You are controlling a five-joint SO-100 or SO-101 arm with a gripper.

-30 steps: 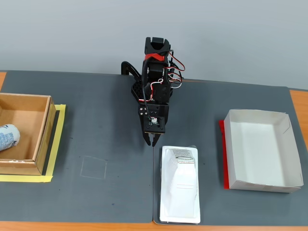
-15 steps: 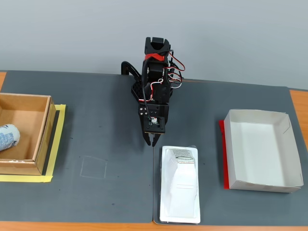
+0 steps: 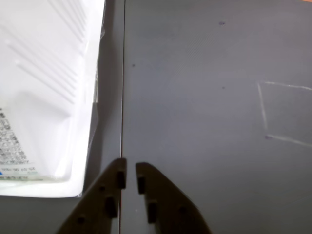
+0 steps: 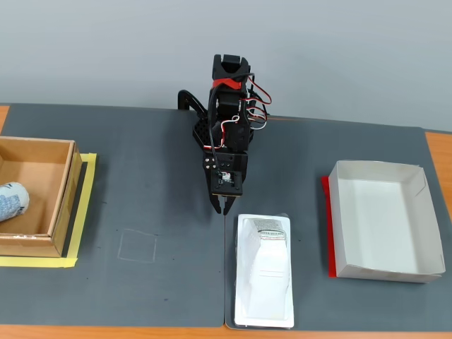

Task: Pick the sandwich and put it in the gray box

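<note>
Arm: black SO-100-type arm at the far centre of the bench (image 4: 155,169), folded forward so its end effector (image 4: 224,209) points down at the mat.
End effector: fingers nearly together with only a thin slit between the tips in the wrist view (image 3: 130,174); holding nothing.
Sandwich: in a clear and white plastic pack (image 4: 264,270), lying flat near the front edge, just right of centre in the fixed view; its far end sits just beside the end effector, not touching as far as can be judged.
Sandwich, wrist view: the pack (image 3: 46,92) fills the left side, label text at its near corner, off the line of the fingers.
Reason for pose: the arm appears parked or lined up beside the pack, not over it; judged, the grasp has not begun and the fingers must spread first.
Gray box: pale open carton (image 4: 381,220) at the right, on a red marker strip; empty.
Cardboard box: brown open box (image 4: 35,194) at the left, framed by yellow tape; holds a white and blue cloth-like item (image 4: 11,200), identity unclear.
Chalk square: faint outline (image 4: 138,246) on the mat left of centre; likely a placement mark, nothing on it.
Mat seam: a thin line runs near-far under the end effector.
</note>
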